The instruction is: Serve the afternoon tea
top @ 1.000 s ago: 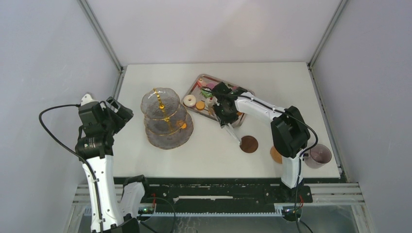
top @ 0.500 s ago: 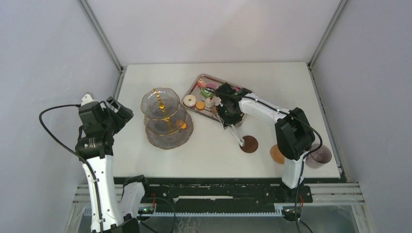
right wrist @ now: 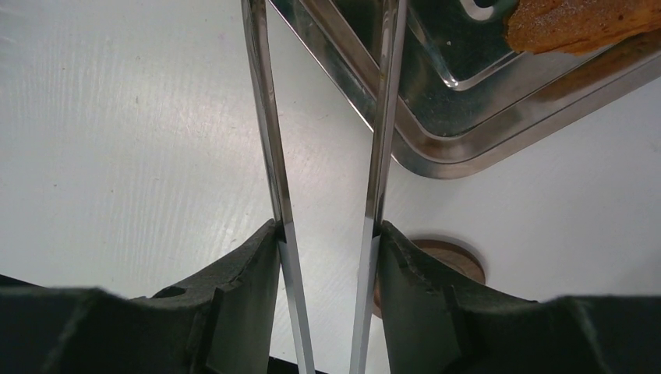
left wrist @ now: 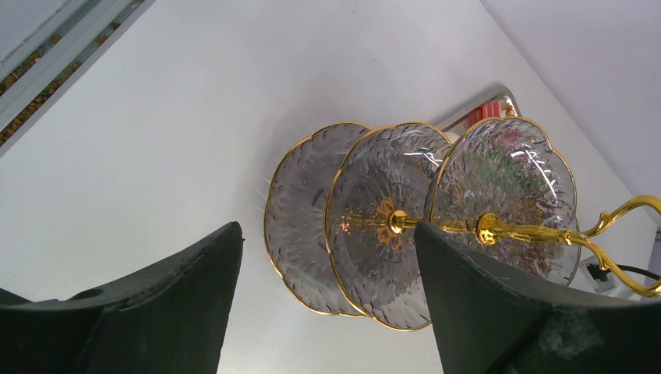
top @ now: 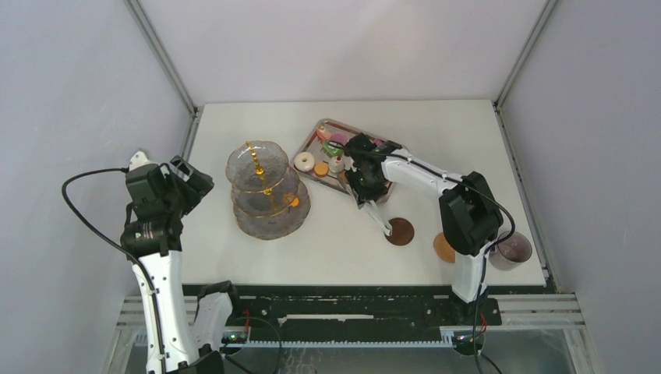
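Note:
The three-tier glass stand (top: 265,191) with a gold pole stands left of centre; one orange cookie (top: 294,202) lies on its bottom tier. A white ring donut (top: 304,162), an orange cookie (top: 321,168) and small colourful cakes (top: 335,145) lie in the steel tray (top: 316,134). My right gripper (top: 365,187) is part open around the metal tongs (right wrist: 269,156), whose arms reach over the tray's near edge (right wrist: 436,148); their tips are out of view. My left gripper (top: 185,183) is open and empty, left of the stand (left wrist: 390,226).
Two brown coasters (top: 400,231) (top: 443,248) lie at the front right, one under the tongs' hinge end and also visible in the right wrist view (right wrist: 448,257). A cup (top: 514,249) stands at the right front edge. An orange cookie (right wrist: 577,23) shows in the tray.
My right gripper has shifted slightly toward the front with the tongs, then nearly stopped. The left arm has not moved.

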Motion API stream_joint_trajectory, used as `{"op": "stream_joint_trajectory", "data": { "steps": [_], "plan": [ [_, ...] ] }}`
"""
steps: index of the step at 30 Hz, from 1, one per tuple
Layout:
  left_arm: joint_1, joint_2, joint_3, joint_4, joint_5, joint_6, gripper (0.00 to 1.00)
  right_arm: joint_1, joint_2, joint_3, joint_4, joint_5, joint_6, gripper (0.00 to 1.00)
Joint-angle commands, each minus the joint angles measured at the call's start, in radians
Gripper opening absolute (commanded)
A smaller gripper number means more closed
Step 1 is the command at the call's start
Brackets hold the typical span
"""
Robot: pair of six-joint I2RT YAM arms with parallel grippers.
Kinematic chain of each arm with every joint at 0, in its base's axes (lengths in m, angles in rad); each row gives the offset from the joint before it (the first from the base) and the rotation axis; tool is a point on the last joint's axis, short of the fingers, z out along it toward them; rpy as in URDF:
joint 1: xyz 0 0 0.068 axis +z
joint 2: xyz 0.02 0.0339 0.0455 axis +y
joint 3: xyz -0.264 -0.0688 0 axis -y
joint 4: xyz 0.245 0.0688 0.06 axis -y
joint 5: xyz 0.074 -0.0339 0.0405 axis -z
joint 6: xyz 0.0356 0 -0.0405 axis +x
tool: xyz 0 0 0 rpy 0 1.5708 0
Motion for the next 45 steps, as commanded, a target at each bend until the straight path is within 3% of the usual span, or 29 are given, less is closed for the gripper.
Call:
{"op": "stream_joint_trajectory", "data": {
  "steps": [1, 28, 39, 45],
  "plan": [
    [-0.002, -0.011, 0.008, 0.044, 0.02, 0.014, 0.85, 0.007, 0.006, 0.059, -0.005, 0.004, -0.027, 0.54],
    [-0.002, 0.002, -0.001, 0.055, 0.026, 0.009, 0.86, -0.003, 0.068, 0.11, -0.028, 0.015, -0.053, 0.55],
    [-0.002, 0.0, 0.012, 0.051, 0.02, 0.014, 0.85, -0.008, -0.001, 0.081, -0.023, 0.009, -0.048, 0.39],
    [-0.002, -0.005, 0.016, 0.045, 0.013, 0.016, 0.86, -0.013, -0.078, 0.033, -0.026, 0.032, -0.04, 0.36]
  ]
}}
